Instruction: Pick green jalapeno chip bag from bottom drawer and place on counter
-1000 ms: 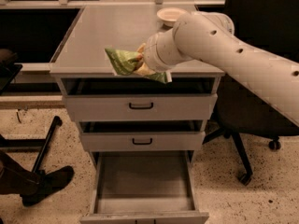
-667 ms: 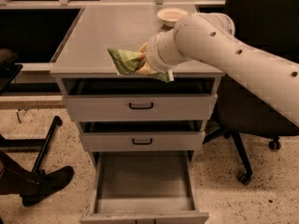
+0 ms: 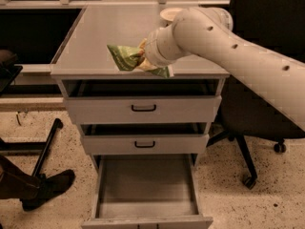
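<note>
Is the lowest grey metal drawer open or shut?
Open: lowest grey metal drawer pulled out, floor bare. The claw is at the crumpled green chip bag over the grey counter.

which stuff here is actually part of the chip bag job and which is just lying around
Job: green jalapeno chip bag, at the end effector over the front edge of the counter; bottom drawer, open.
Lying about: white bowl at the back of the counter; upper drawers; black chair; shoe on the floor.
</note>
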Controlling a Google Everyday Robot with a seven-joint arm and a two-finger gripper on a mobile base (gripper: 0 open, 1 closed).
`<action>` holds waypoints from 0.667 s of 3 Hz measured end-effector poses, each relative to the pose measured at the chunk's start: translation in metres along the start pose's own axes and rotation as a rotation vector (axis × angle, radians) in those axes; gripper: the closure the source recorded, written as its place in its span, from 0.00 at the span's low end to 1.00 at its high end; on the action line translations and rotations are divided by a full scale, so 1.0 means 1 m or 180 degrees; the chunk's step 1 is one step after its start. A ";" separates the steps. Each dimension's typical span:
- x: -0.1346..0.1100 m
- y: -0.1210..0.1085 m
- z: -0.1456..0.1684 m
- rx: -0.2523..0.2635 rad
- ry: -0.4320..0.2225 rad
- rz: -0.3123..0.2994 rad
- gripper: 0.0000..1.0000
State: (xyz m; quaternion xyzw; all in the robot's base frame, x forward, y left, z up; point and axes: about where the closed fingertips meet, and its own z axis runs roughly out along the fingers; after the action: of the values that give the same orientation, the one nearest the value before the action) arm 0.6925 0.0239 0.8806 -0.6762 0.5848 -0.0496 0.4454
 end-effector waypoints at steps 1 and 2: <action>0.012 -0.050 0.024 0.0275 0.0114 -0.0060 1.00; 0.035 -0.085 0.063 0.0365 0.0277 -0.0093 1.00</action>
State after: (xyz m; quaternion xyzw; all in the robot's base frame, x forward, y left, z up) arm 0.8041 0.0225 0.8832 -0.6552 0.5898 -0.1188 0.4568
